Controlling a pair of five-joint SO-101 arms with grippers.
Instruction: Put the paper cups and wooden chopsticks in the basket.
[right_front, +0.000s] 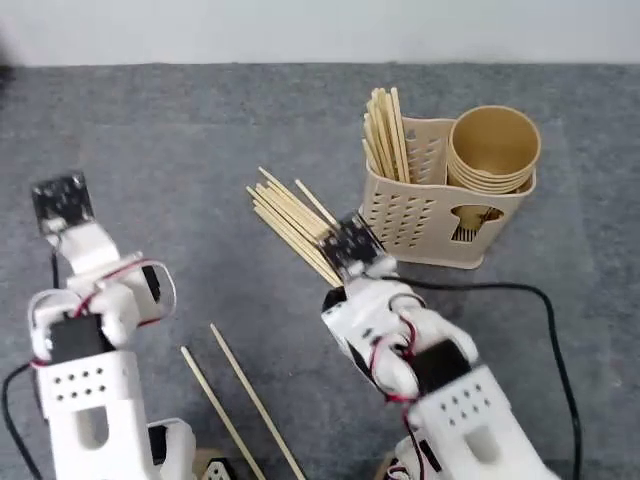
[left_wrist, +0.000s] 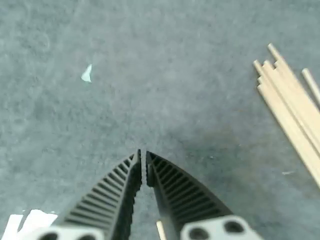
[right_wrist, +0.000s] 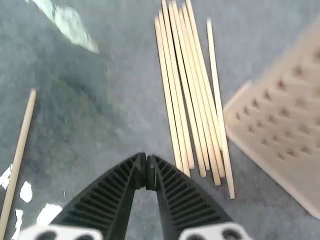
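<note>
A grey, felt-like table was seen below a pale wall, with a perforated basket set toward the far side. A stack of paper cups was already lodged in one compartment and a sheaf of chopsticks in the other. A loose bundle of chopsticks was left lying on the table just beside the basket, and two stray chopsticks were left nearer the arms. It was judged that the bundle could be scattered if nudged by closed tips. It was also judged that sticks could be dropped from a pinch taken across so many at once, since they looked thin, smooth and unbound. The right claw was held with its tips together, gripping nothing, just beside the near ends of the bundle. The left claw was likewise closed and empty, over bare table.
</note>
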